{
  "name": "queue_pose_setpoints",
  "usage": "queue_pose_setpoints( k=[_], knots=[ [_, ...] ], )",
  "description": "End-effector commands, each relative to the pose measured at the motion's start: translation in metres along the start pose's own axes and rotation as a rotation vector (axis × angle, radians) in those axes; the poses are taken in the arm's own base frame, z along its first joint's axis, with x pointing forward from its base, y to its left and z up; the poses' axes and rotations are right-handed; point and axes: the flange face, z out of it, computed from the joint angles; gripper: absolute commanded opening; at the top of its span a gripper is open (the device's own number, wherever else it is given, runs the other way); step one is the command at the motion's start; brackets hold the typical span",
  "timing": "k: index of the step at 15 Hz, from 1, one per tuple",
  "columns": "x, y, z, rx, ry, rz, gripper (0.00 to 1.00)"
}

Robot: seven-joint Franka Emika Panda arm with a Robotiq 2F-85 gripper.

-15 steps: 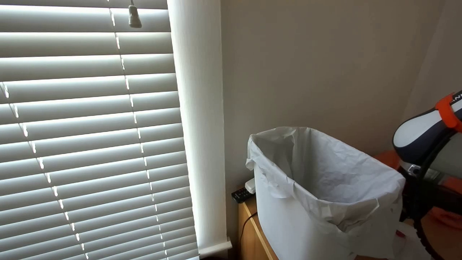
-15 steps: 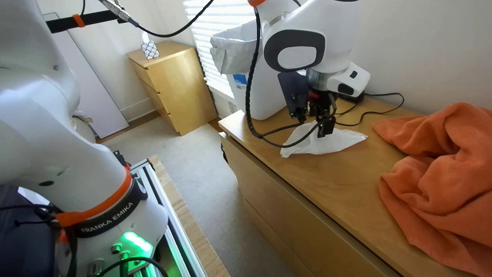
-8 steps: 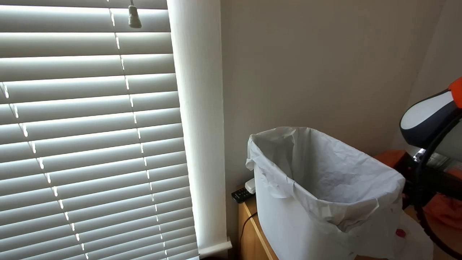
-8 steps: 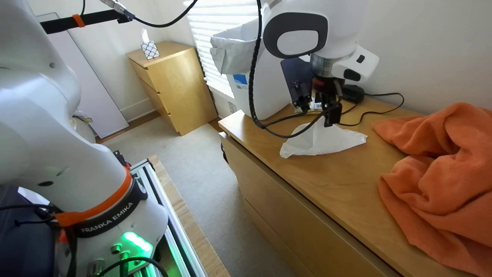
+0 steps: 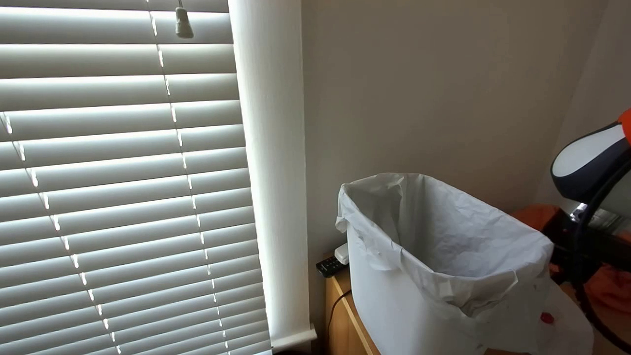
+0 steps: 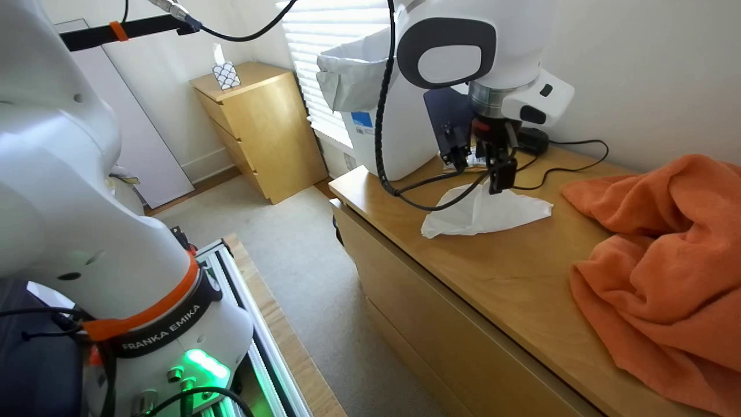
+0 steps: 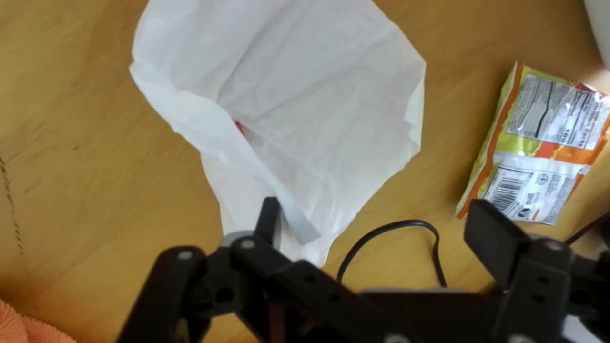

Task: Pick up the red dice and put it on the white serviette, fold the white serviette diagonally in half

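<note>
The white serviette (image 7: 329, 90) lies crumpled on the wooden dresser top, with one edge folded over itself in the wrist view. It also shows in both exterior views (image 6: 486, 214) (image 5: 569, 330). The red dice (image 5: 547, 318) shows at the serviette in an exterior view. In the wrist view only a small red bit of the dice (image 7: 239, 127) shows beside the folded edge; the rest is hidden under it. My gripper (image 7: 374, 214) is open and empty above the serviette's narrow end. One finger overlaps the fold's tip in view; I cannot tell whether they touch. The gripper (image 6: 499, 182) also shows in an exterior view.
A snack packet (image 7: 538, 147) lies beside the serviette. A black cable (image 7: 405, 224) runs under the gripper. A white lined bin (image 5: 419, 301) stands close behind the serviette. An orange cloth (image 6: 666, 278) lies on the dresser (image 6: 521, 272). A black device (image 6: 531, 141) sits near the wall.
My gripper has risen off the serviette and shifted slightly toward the wall. The red dice and more of the serviette now show in an exterior view. The serviette lies nearly the same.
</note>
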Motion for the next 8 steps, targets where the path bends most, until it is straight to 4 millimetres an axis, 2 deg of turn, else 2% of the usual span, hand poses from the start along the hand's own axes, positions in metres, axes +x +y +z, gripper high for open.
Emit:
queue_pose_setpoints(
  k=[1, 8],
  knots=[
    [-0.009, 0.006, 0.005, -0.028, -0.047, -0.018, 0.66],
    [-0.007, 0.019, -0.012, -0.066, -0.045, -0.042, 0.11]
  ],
)
